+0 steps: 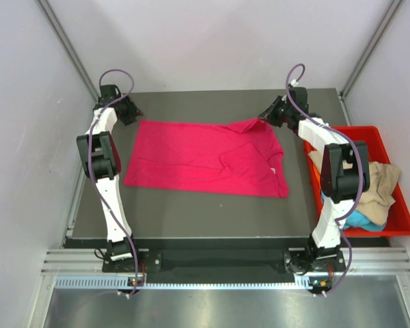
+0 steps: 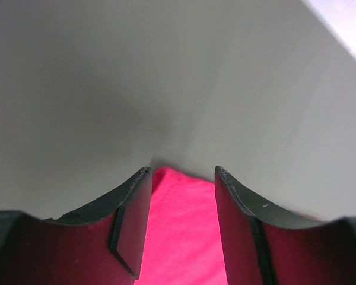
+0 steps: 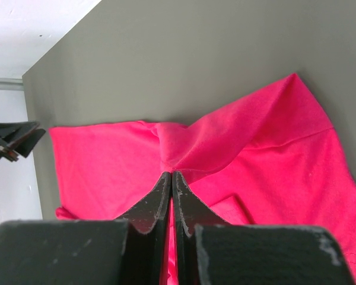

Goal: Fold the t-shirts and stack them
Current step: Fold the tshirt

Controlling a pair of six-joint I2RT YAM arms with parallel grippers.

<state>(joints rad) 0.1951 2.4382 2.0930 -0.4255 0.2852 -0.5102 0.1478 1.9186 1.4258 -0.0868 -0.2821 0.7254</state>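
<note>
pink shirt (image 1: 205,158) is laid flat on the desk (image 1: 191,212). its far edge is pinched by the closed right end effector (image 3: 172,176), likely for folding; the left end effector (image 2: 182,173) is open.

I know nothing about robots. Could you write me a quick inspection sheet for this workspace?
Surface: dark grey table, matte and flat.
Job's things: pink t-shirt spread on the table, its far edge bunched up; tan shirt and turquoise shirt heaped in the red bin.
Clutter: nothing seen.
Grippers: left gripper open at the pink t-shirt's far left corner; right gripper shut on its far edge.
Cables: purple cable looped along each arm.
Surroundings: pale walls; metal rail at the near edge.
</note>
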